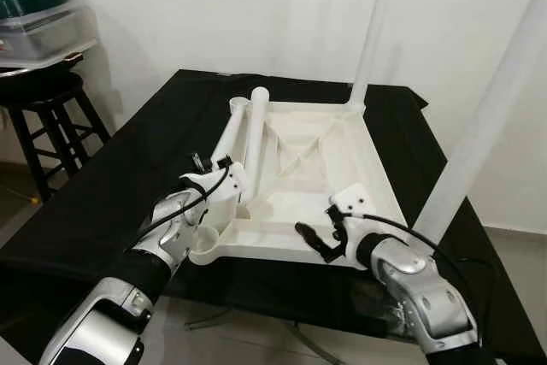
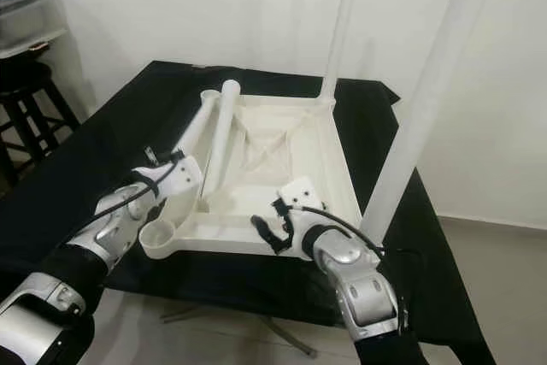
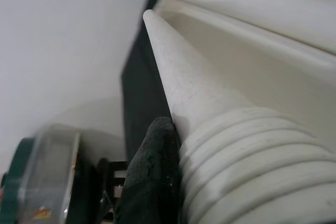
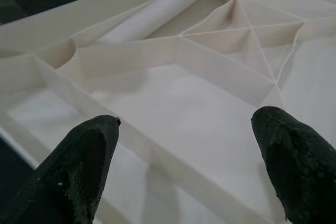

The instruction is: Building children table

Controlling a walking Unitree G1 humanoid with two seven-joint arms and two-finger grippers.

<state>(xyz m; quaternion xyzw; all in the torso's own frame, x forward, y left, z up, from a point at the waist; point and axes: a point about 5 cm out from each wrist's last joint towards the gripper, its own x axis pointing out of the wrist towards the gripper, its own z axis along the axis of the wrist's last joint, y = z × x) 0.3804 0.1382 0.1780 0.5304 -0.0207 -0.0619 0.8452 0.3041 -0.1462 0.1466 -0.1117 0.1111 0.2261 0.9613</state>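
Note:
The white plastic table top lies upside down on a black cloth. One white leg stands upright in its far right corner and another in its near right corner. Two loose legs lie along the left side. My left gripper is shut on the ribbed, threaded end of the outer one, one black finger pressed against it. The inner leg rests beside it. A round socket at the near left corner holds nothing. My right gripper hovers open over the top's near edge.
The black cloth covers the work table. A dark stool at the far left carries a clear container with a green lid. A white wall stands close behind. Light floor shows past the table's right edge.

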